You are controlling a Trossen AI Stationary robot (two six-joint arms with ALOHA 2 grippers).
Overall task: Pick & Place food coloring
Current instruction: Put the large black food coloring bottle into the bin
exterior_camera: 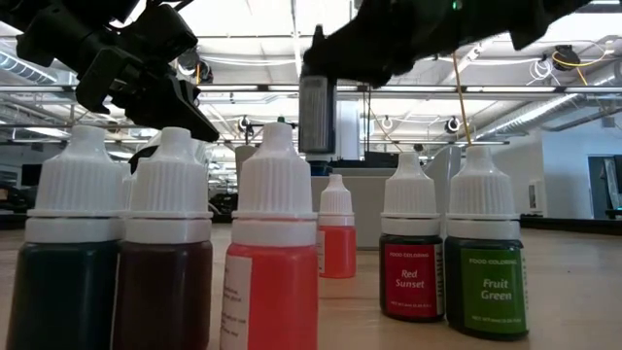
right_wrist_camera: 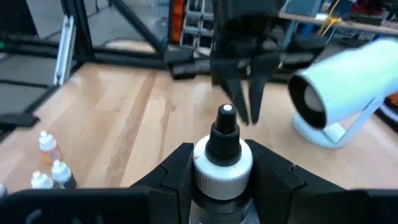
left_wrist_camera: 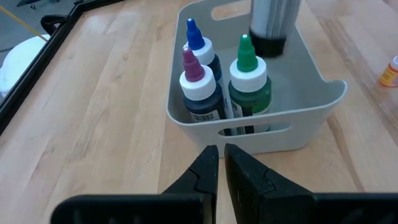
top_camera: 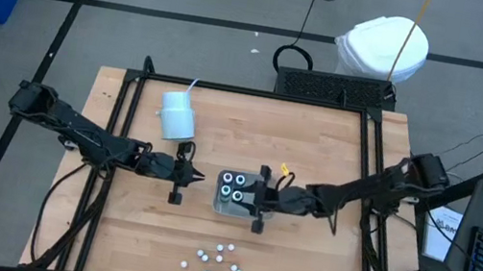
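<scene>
High view shows a pale grey bin [top_camera: 232,209] near the middle of the wooden table [top_camera: 110,231], and everything else sits around it. Inside the bin stand three food coloring bottles [left_wrist_camera: 221,87] (blue, purple and green tips, seen from the left wrist). The right gripper [right_wrist_camera: 221,171] hangs over the bin's right side, its fingers clamped around the white collar of a black-tipped food coloring bottle [right_wrist_camera: 224,146]. The left gripper [left_wrist_camera: 221,171] hovers just left of the bin, fingers nearly touching and holding nothing. A cluster of loose small bottles [top_camera: 217,260] stands on the table in front of the bin, nearer the table's front edge; in the low view two of them read "Red Sunset" [exterior_camera: 411,253] and "Fruit Green" [exterior_camera: 483,258]. A white desk lamp stands behind the bin and to its left.
</scene>
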